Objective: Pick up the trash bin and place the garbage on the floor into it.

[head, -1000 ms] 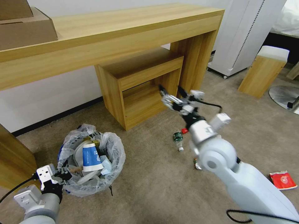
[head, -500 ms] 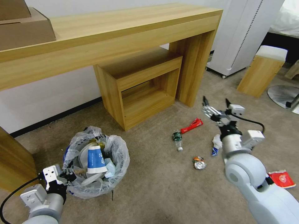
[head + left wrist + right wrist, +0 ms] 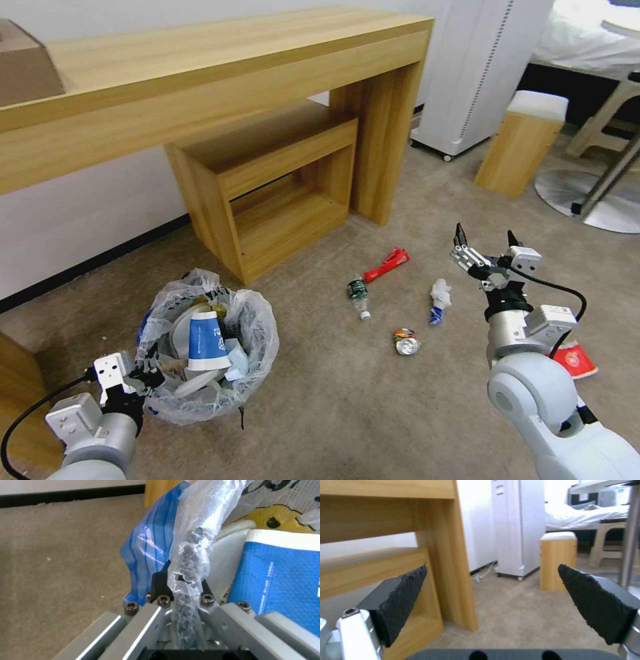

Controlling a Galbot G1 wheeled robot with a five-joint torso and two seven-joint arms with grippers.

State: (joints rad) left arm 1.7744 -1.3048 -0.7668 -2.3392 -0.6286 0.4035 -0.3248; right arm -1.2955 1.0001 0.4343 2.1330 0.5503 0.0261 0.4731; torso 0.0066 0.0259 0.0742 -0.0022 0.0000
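Since a second ago our right gripper (image 3: 485, 235) has come off the spot by the wooden cubby and swung out to the right, and our head camera has turned too, so the whole scene is sitting further left.

From the head, that gripper is hanging wide open and empty above the floor (image 3: 347, 393), just beyond the crumpled white paper (image 3: 439, 293). The green bottle (image 3: 358, 291), red packet (image 3: 387, 263), crushed can (image 3: 405, 342) and red-white cup (image 3: 575, 361) are lying scattered on the carpet. Our left gripper (image 3: 148, 373) is pinching the rim of the trash bin (image 3: 208, 347), which is holding a blue-and-white cup (image 3: 202, 343) and more litter.

Left wrist: we're seeing the fingers (image 3: 160, 582) clamped on the bag-covered rim (image 3: 191, 555), the blue cup (image 3: 276, 580) just inside.

Right wrist: the pads (image 3: 403, 597) are spread far apart with nothing between them, facing the desk leg (image 3: 453, 555).
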